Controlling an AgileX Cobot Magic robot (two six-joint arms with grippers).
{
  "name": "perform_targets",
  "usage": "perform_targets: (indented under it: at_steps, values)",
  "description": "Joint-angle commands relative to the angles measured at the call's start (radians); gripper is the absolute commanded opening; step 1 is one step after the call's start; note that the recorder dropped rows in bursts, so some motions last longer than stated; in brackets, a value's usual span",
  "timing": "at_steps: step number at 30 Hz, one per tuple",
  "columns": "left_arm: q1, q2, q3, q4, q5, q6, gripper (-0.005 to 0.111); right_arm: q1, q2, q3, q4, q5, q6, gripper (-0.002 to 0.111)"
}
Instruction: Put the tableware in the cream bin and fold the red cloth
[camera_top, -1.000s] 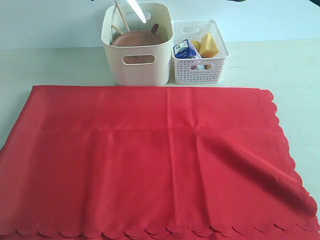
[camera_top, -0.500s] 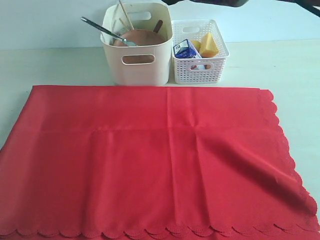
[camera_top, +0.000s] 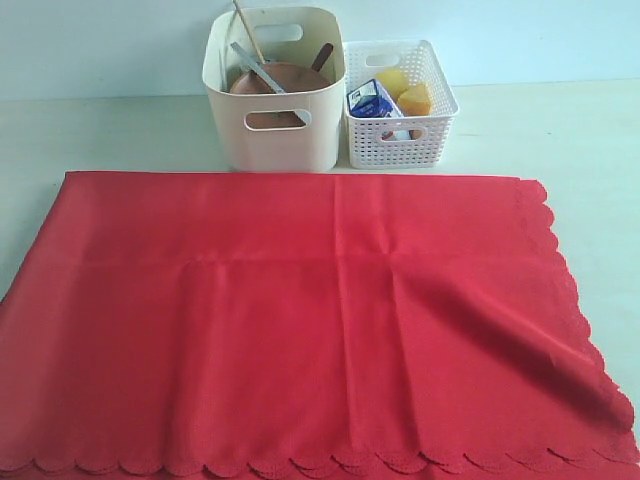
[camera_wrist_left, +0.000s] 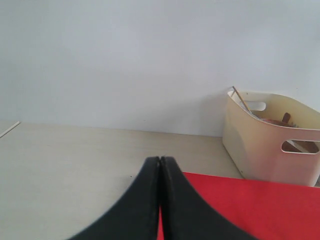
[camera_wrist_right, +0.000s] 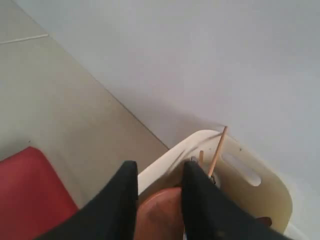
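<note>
The cream bin (camera_top: 285, 140) stands at the back of the table, holding tableware: a round brown wooden plate (camera_top: 290, 76), a silver knife (camera_top: 258, 68) lying across it, chopsticks (camera_top: 245, 28) and a dark spoon handle (camera_top: 322, 56). The red cloth (camera_top: 300, 320) lies spread flat in front, with a raised crease at its right side. Neither gripper appears in the exterior view. My left gripper (camera_wrist_left: 160, 161) is shut and empty, well above the table at the red cloth's (camera_wrist_left: 260, 205) edge, with the cream bin (camera_wrist_left: 265, 145) ahead. My right gripper (camera_wrist_right: 160, 172) is open and empty above the cream bin's rim (camera_wrist_right: 170, 157) and the plate (camera_wrist_right: 160, 215).
A white lattice basket (camera_top: 430, 135) beside the bin holds a milk carton (camera_top: 372, 98), a lemon (camera_top: 393, 80) and a cheese wedge (camera_top: 416, 98). A pale wall stands close behind both containers. Bare tabletop (camera_top: 100, 130) shows left and right of them.
The knife dropped into the bin, stuck out over its left rim, and now lies across the plate. The dark arm above the bin has left the exterior view.
</note>
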Motion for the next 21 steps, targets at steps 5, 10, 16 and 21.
perform_targets:
  at_steps: [5, 10, 16, 21]
  values:
    - [-0.002, -0.005, 0.001, -0.003, -0.001, -0.001, 0.003, 0.014, -0.054, 0.001, 0.006, 0.144, 0.001, 0.000]
    - [-0.002, -0.005, 0.001, -0.003, -0.001, -0.001, 0.003, 0.014, -0.141, 0.073, -0.027, 0.170, 0.028, 0.000]
    - [-0.002, -0.005, 0.001, -0.003, -0.001, -0.001, 0.003, 0.014, -0.264, 0.205, -0.027, 0.142, 0.034, 0.000]
    - [-0.002, -0.005, 0.001, -0.003, -0.001, -0.001, 0.003, 0.014, -0.379, 0.348, -0.027, 0.068, 0.055, 0.000]
